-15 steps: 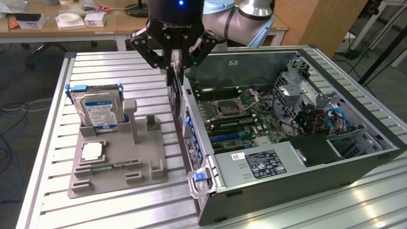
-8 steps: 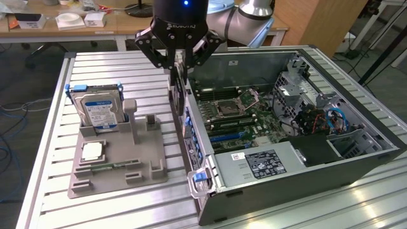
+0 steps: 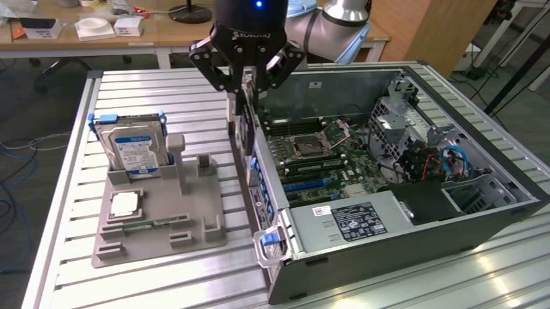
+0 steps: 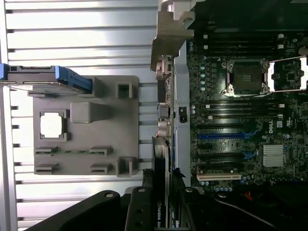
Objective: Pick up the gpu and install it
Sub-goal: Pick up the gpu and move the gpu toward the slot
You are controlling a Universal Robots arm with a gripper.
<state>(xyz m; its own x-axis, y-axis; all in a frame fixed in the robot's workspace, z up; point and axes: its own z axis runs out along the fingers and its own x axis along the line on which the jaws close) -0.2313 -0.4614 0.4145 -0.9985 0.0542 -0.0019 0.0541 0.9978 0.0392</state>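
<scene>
Arm point(image 3: 342, 11) pointing straight down over the computer case point(image 3: 387, 254) rim, gripper point(image 3: 249, 84) clamping the gpu point(image 3: 247, 114) upright, card hanging along that rim

gpu point(image 3: 247, 112) upright in the gripper point(image 3: 247, 76), computer case point(image 3: 404, 248) below it toward the exterior view's right, tray point(image 3: 163, 222) with hard drive point(image 3: 133, 148) toward that view's left, all on the table point(image 3: 163, 87)

Exterior view high and oblique, wrist view straight down, nearer, both sharing motherboard point(image 3: 331, 158) and grey tray point(image 4: 91, 139)
</scene>
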